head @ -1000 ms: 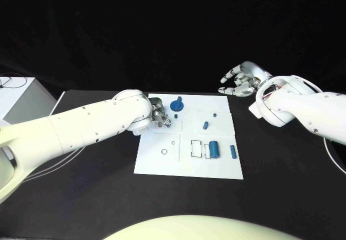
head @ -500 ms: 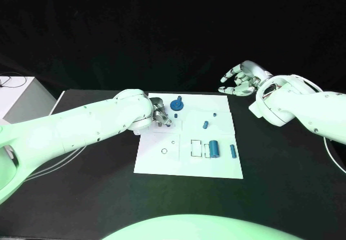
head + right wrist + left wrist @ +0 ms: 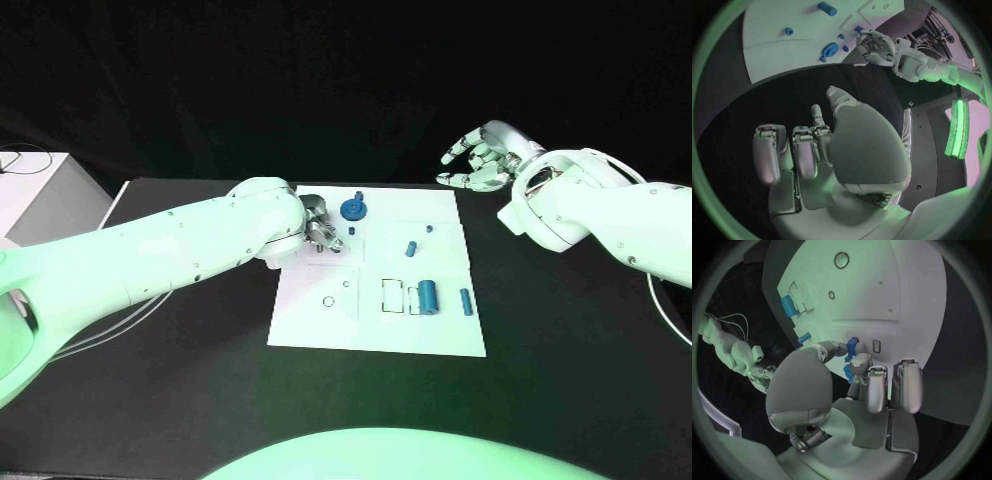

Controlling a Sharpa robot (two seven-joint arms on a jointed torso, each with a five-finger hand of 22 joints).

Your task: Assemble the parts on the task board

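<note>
The white task board (image 3: 310,320) lies mid-table. My left hand (image 3: 320,230) hovers over its far left part, just beside a blue gear-shaped part (image 3: 355,210). In the left wrist view my left hand (image 3: 870,390) pinches a small blue peg (image 3: 852,344) between thumb and a fingertip, low over the board (image 3: 879,290). A blue peg (image 3: 411,249) stands mid-board, and a thick blue cylinder (image 3: 428,296) and a thin blue pin (image 3: 466,302) lie nearer me on the right. My right hand (image 3: 483,160) is raised beyond the board's far right corner, fingers loosely apart and holding nothing.
A white box (image 3: 36,195) stands at the table's far left edge. A ring outline (image 3: 329,301) and a rectangular slot (image 3: 392,296) mark the board's near half. The right wrist view shows the board (image 3: 773,45) and my left hand (image 3: 879,47) beyond my right hand (image 3: 817,145).
</note>
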